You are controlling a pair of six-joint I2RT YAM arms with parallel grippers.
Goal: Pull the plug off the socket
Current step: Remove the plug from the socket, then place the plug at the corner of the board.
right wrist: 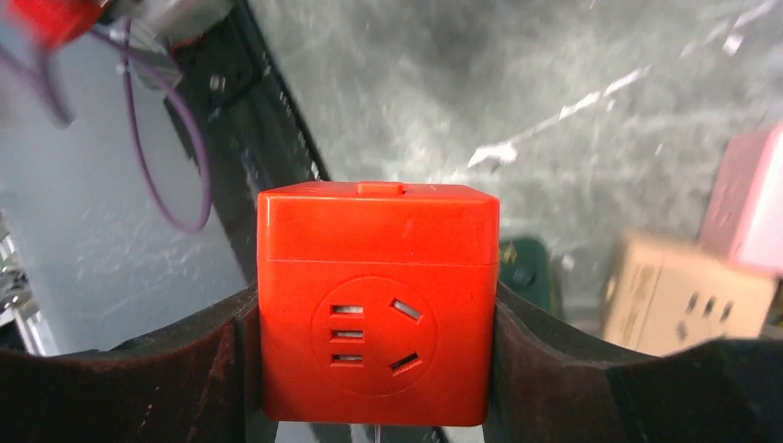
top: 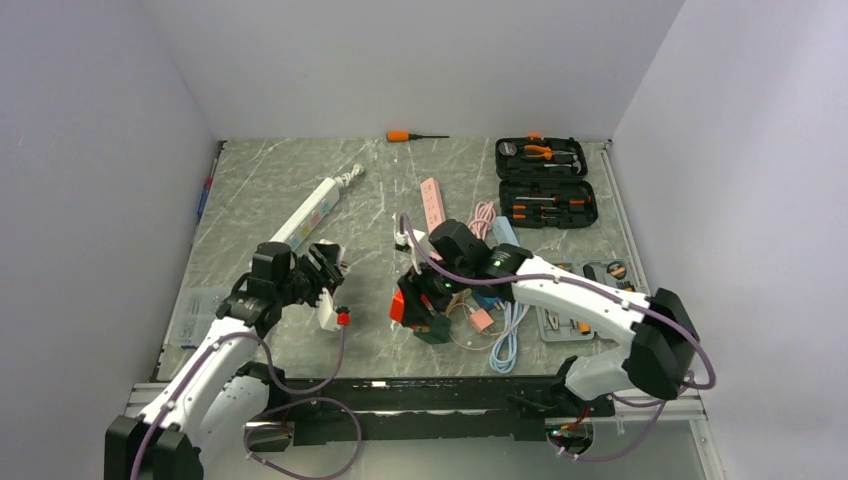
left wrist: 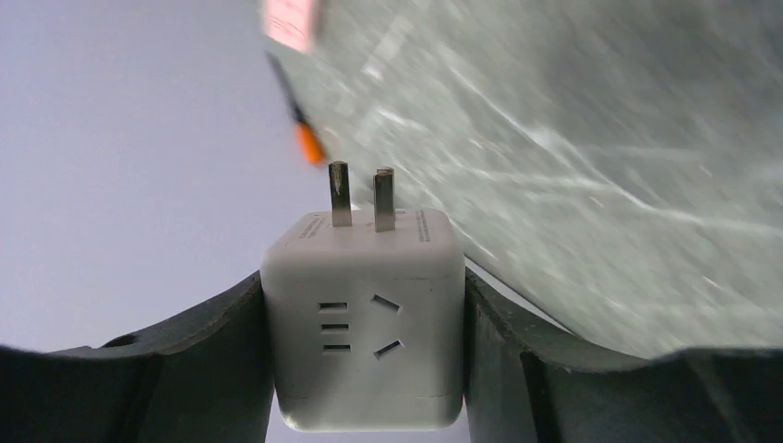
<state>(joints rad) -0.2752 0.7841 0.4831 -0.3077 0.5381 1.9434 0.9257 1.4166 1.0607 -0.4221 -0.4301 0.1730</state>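
Note:
My left gripper (top: 328,290) is shut on a white cube plug adapter (left wrist: 365,318). Its two metal prongs (left wrist: 360,196) point away from the wrist and are bare, in no socket. My right gripper (top: 408,305) is shut on a red cube socket (right wrist: 374,300), which also shows in the top view (top: 399,306), near the table's middle. The two cubes are apart, the white one (top: 328,312) to the left of the red one, both held above the marble table (top: 300,200).
A white power strip (top: 310,213) lies at the back left, a pink one (top: 433,203) at the middle. An orange screwdriver (top: 405,135) lies by the back wall. An open tool case (top: 545,180) sits back right. Cables, a tan cube (right wrist: 683,295) and small adapters lie under the right arm.

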